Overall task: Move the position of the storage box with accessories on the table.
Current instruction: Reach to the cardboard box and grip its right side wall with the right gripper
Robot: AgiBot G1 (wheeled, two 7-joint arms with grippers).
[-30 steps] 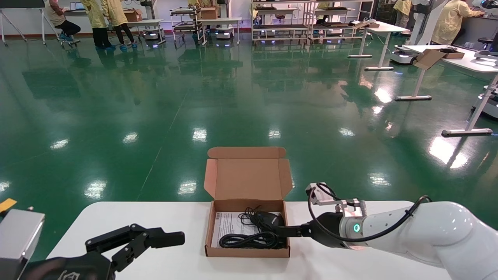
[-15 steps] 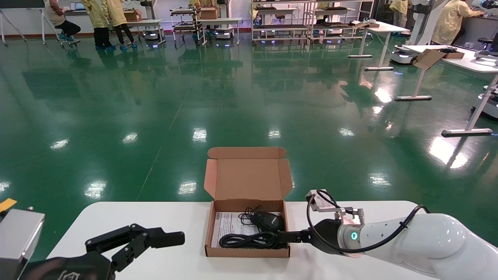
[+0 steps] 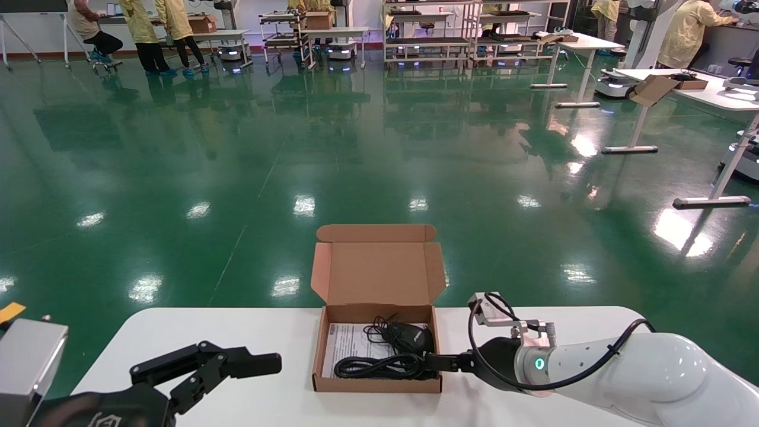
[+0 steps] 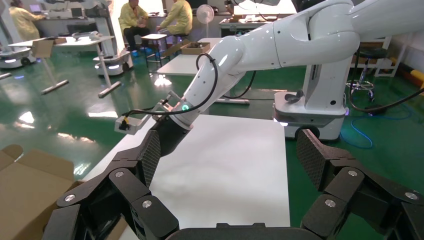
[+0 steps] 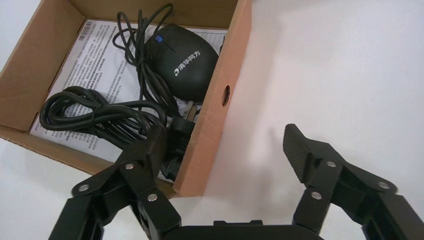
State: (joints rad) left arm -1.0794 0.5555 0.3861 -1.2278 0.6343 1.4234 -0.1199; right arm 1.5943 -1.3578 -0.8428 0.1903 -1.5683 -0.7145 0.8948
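Head view: your shallow brown cardboard storage box (image 3: 377, 356), lid up, sits midway along the far edge of the white rounded table (image 3: 249, 332); right gripper (image 3: 442, 362) at its right wall. Left gripper (image 3: 237, 365) parked w/ fingers spread, well left.

Right wrist view: right gripper (image 5: 227, 150) wide, straddling that wall, one finger (image 5: 150, 150) inside by coiled black cable (image 5: 95, 117), black mouse (image 5: 185, 67), white printed sheet (image 5: 95, 55).

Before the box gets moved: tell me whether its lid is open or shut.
Open. The storage box lid stands upright behind it, leaving the mouse, cable and paper sheet exposed.
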